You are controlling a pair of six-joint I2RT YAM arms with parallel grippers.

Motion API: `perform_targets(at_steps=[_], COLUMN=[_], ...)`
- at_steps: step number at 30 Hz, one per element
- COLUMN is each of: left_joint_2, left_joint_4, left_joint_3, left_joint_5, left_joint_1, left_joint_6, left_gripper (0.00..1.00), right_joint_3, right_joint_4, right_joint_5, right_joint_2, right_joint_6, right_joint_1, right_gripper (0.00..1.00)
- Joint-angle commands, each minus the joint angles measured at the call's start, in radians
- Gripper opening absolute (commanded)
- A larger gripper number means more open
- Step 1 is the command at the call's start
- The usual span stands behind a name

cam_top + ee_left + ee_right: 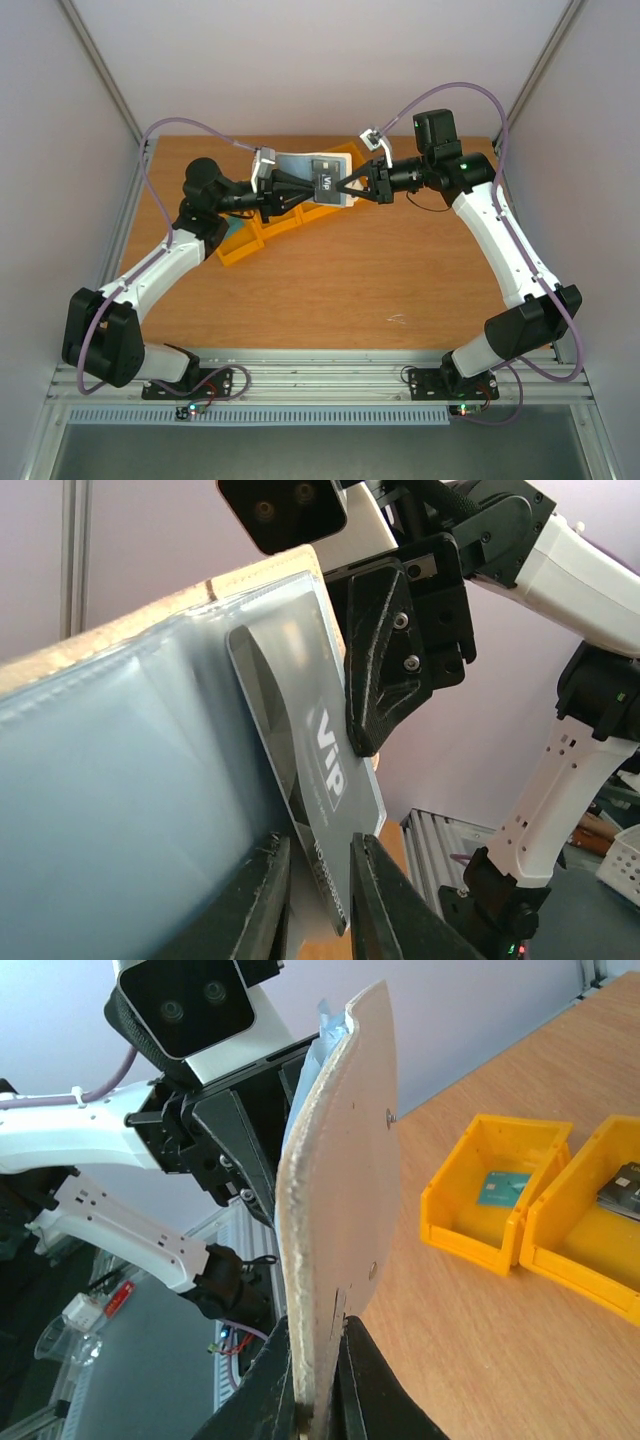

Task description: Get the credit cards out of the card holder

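wooden table (400,270), pale walls (300,60) | left gripper (318,880) closing on grey card (300,730) | right gripper (318,1380) pinches card holder (335,1160) (upright)

Cream-beige, pale blue card holder (335,1190); dark grey card (300,760); yellow bins (470,1210); teal card (503,1190)

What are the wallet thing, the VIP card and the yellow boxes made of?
The card holder looks like soft fake leather: cream, matte, rough-edged, with shiny clear plastic pockets. The VIP card seems stiff, glossy plastic; it catches the light. The yellow bins look like hard moulded plastic, smooth and slightly shiny.
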Motion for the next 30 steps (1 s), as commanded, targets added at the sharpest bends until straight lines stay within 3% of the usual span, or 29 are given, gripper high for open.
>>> perform_targets(at_steps=[1, 4, 7, 8, 23, 30], left_joint_2=[-0.001, 0.008, 0.011, 0.010, -0.021, -0.037], left_joint_4=[0.022, 0.025, 0.027, 0.025, -0.009, -0.004], left_joint_3=[0.004, 0.012, 0.017, 0.018, -0.036, -0.059], left_joint_5=[0.002, 0.002, 0.003, 0.003, -0.122, -0.102], left_joint_1=[-0.018, -0.028, -0.029, -0.029, 0.020, 0.022], left_joint_6=[0.014, 0.012, 0.016, 0.015, 0.026, 0.034], left_gripper=[0.21, 0.18, 0.02, 0.00, 0.00, 0.00], right_joint_3=[0.036, 0.038, 0.036, 0.036, 0.014, 0.011], right_joint_4=[-0.011, -0.010, -0.016, -0.021, -0.095, -0.104], right_joint_5=[-0.043, -0.041, -0.040, -0.038, 0.001, -0.002], right_joint_2=[0.004, 0.004, 0.002, 0.000, -0.046, -0.044], right_joint_6=[-0.024, -0.027, -0.033, -0.038, -0.069, -0.069], right_joint_1=[0.003, 0.004, 0.004, 0.004, -0.082, -0.094], right_gripper=[0.01, 0.01, 0.01, 0.01, 0.01, 0.01])
